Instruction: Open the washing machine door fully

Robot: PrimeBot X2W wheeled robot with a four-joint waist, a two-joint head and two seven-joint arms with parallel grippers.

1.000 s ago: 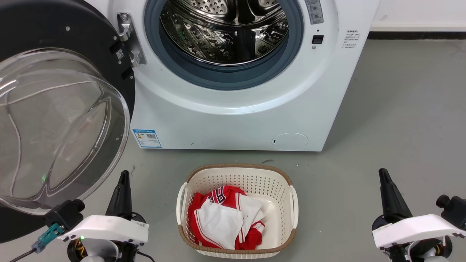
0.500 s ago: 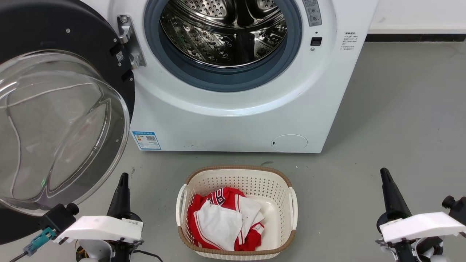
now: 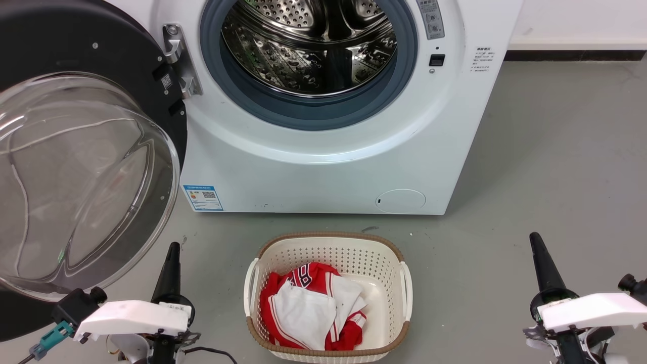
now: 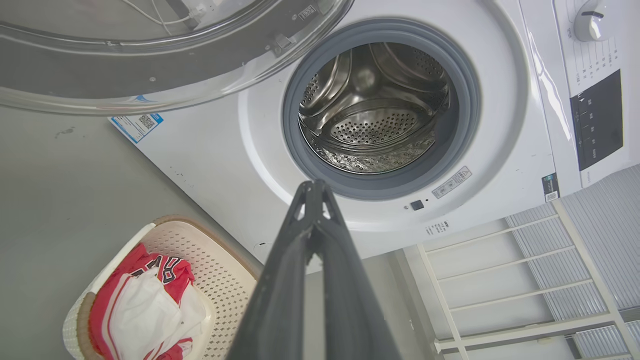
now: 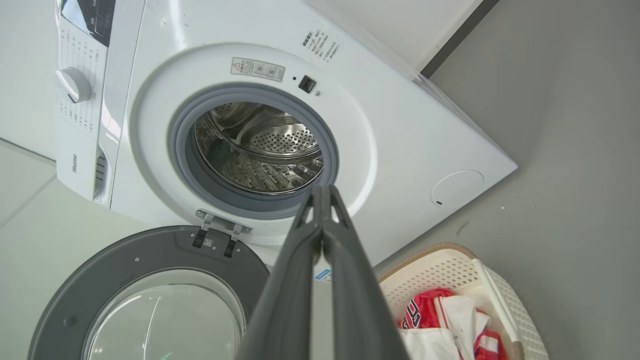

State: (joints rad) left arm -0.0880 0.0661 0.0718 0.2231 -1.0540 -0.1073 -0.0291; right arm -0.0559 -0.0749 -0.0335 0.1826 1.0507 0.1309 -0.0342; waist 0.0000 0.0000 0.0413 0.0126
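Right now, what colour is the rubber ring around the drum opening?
Grey-blue; the rubber ring shows best in the left wrist view.

Washing machine door: swung open at left, glass bowl bulging toward camera, hung on steel hinge. Washing machine: white, steel drum exposed inside grey-blue rubber ring; blue label low left, round flap low right. Cream basket on grey floor before it, red-and-white garment inside. Left gripper lower left, right gripper lower right: fingers together, pointing up, touching nothing.
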